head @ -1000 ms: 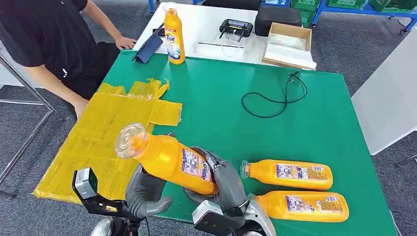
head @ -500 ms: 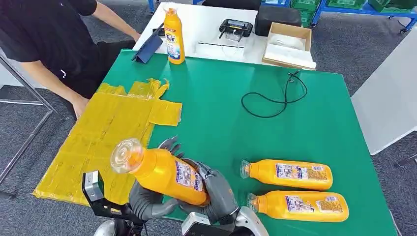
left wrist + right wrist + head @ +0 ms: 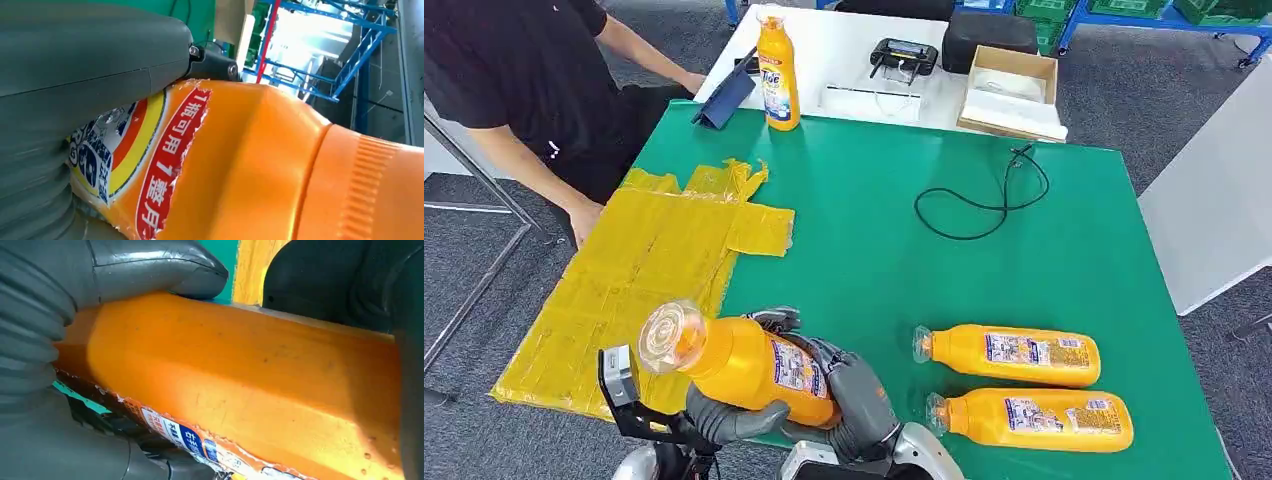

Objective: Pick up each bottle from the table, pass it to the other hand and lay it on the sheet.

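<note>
Currently both hands wrap one orange bottle (image 3: 744, 365) above the near table edge: the left hand (image 3: 724, 418) cups it from beneath, the right hand (image 3: 849, 395) clasps its base end, clear cap tilted up and leftward. Just left of the hands lies the yellow sheet (image 3: 654, 255), a person's hand (image 3: 584, 218) resting at its far edge. Right of the right hand, two more bottles (image 3: 1009, 355) (image 3: 1034, 420) lie side by side on the green table (image 3: 874, 220). Well beyond the hands curls a black cable (image 3: 984, 195), and an upright bottle (image 3: 778, 72) stands at the green table's far edge.
</note>
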Robot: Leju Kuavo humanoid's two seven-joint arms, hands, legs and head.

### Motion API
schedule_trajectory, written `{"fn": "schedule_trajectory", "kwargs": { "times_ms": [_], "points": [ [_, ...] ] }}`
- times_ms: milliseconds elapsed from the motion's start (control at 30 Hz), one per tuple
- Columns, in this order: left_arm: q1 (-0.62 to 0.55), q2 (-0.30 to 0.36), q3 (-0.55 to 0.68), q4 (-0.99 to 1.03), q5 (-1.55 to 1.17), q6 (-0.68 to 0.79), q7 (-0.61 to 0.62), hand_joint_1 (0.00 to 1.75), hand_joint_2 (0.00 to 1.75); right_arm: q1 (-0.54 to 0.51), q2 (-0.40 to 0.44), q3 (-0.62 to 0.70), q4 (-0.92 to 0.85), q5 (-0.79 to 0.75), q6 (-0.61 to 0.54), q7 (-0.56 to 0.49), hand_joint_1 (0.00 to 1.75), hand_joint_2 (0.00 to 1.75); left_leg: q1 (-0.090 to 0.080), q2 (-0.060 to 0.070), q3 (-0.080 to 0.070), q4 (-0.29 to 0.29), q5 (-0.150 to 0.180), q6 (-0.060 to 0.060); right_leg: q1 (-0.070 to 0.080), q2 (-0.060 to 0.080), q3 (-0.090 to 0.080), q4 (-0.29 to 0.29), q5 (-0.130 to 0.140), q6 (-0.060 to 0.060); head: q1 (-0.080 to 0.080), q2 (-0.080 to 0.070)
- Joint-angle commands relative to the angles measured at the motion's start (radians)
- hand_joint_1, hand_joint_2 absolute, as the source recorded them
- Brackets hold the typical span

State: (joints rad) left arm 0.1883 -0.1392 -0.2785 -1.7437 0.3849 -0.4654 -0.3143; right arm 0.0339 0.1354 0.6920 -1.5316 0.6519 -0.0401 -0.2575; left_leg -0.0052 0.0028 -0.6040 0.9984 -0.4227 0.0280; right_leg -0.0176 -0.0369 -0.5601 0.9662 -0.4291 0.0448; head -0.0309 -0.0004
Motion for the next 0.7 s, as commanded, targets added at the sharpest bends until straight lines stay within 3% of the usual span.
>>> {"fn": "schedule_trajectory", "kwargs": {
  "times_ms": [33,500,533,567,700],
  "points": [
    [-0.056,0.014,-0.019,0.045,0.0,-0.006,0.005,1.75,1.75,-0.018,-0.03,0.042,0.048,0.005,0.018,0.003,1.75,1.75,0.001,-0.001,0.002,-0.001,0.0,-0.002,0.001,0.001,0.003,-0.001,0.0,-0.002,0.0,0.0],
    [-0.054,-0.008,0.026,-0.014,-0.066,-0.01,-0.017,1.75,1.75,0.031,-0.01,-0.084,-0.085,-0.014,-0.03,-0.004,1.75,1.75,0.001,-0.001,0.001,0.0,0.0,-0.001,0.0,0.001,0.002,0.0,0.0,-0.001,0.0,0.0],
    [-0.042,-0.01,0.027,-0.028,-0.096,0.002,-0.031,1.75,1.75,0.046,-0.008,-0.099,-0.105,-0.017,-0.04,-0.003,0.8,1.75,0.001,-0.002,0.002,0.0,-0.001,-0.002,0.0,0.001,0.003,0.0,-0.001,-0.002,0.0,0.0],
    [-0.024,-0.019,0.031,-0.046,-0.168,0.028,-0.071,1.75,1.75,0.068,-0.006,-0.118,-0.127,-0.022,-0.054,-0.002,0.0,1.75,0.0,-0.002,0.001,0.0,0.0,-0.002,0.0,0.0,0.001,0.0,-0.001,-0.002,0.0,0.0],
    [-0.029,-0.028,0.045,-0.059,-0.215,0.036,-0.086,1.75,1.75,0.083,-0.008,-0.144,-0.161,-0.03,-0.053,0.005,0.0,1.75,0.001,-0.001,0.002,0.001,-0.001,-0.002,0.0,0.002,0.003,0.0,-0.002,-0.002,0.0,0.0]
  ]
}}
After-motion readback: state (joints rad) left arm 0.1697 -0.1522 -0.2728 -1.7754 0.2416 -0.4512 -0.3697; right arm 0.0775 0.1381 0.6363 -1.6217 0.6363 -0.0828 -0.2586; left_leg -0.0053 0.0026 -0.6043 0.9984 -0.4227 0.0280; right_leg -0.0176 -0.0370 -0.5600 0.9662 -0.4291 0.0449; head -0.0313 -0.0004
